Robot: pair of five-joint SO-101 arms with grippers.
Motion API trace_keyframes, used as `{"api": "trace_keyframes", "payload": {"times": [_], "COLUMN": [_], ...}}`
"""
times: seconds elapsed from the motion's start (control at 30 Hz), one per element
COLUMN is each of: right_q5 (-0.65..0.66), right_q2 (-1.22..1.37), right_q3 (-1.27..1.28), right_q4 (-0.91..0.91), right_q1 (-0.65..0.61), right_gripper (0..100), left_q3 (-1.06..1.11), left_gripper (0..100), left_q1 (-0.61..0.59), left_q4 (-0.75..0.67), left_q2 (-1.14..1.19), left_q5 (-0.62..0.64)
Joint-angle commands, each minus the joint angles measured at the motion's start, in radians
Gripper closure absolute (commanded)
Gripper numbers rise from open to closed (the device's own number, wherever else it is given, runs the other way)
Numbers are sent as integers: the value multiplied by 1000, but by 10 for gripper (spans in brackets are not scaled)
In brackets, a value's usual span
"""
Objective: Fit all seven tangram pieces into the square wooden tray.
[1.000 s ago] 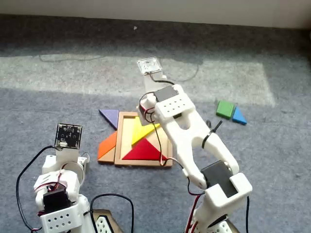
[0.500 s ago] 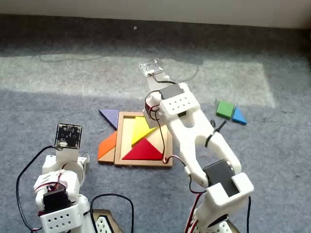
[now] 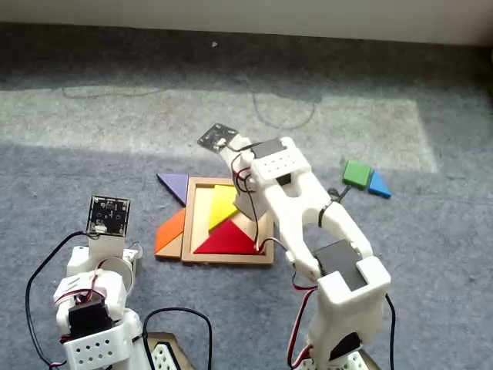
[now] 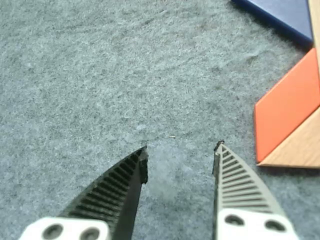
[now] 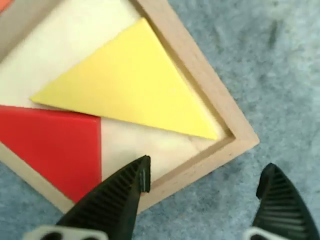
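Note:
The square wooden tray [image 3: 187, 231] lies on the grey carpet with a yellow triangle [image 3: 221, 204] and a red triangle [image 3: 227, 240] inside. A purple piece [image 3: 175, 185] and an orange piece [image 3: 170, 230] lie against its left side. A green square [image 3: 357, 173] and a small blue triangle [image 3: 378, 185] sit far right. My right arm [image 3: 281, 173] hangs over the tray. Its gripper [image 5: 205, 177] is open and holds nothing above the tray's corner [image 5: 235, 137], beside the yellow triangle [image 5: 130, 95]. My left gripper [image 4: 181, 148] is open over bare carpet, short of the orange piece [image 4: 285, 110].
The left arm [image 3: 92, 308] rests at the bottom left, apart from the tray. A thin cable [image 3: 285, 123] trails on the carpet behind the tray. A wall edge runs along the far side. Open carpet lies between the tray and the green square.
The right arm's wrist has swung left and lowered over the tray's far edge. The yellow triangle has not moved inside the tray. The left arm has not moved.

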Motion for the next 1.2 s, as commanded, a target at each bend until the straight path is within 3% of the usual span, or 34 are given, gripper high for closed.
{"api": "trace_keyframes", "payload": {"times": [0.0,0.23,0.47,0.9,1.17], "right_q5": [95,203,201,203,196], "right_q2": [-16,-13,-7,122,120], "right_q3": [-7,-7,8,15,15], "right_q4": [1,1,-145,-153,-223], "right_q1": [1,-84,-117,-122,-117], "right_gripper": [662,662,662,665,867], "left_q3": [-5,-5,-5,-5,-5], "left_gripper": [775,775,775,776,776], "left_q1": [2,2,2,2,2], "left_q4": [-15,-15,-15,-15,-15], "left_q2": [-8,-8,-8,-8,-8], "left_q5": [-12,-12,-12,-12,-12]}}
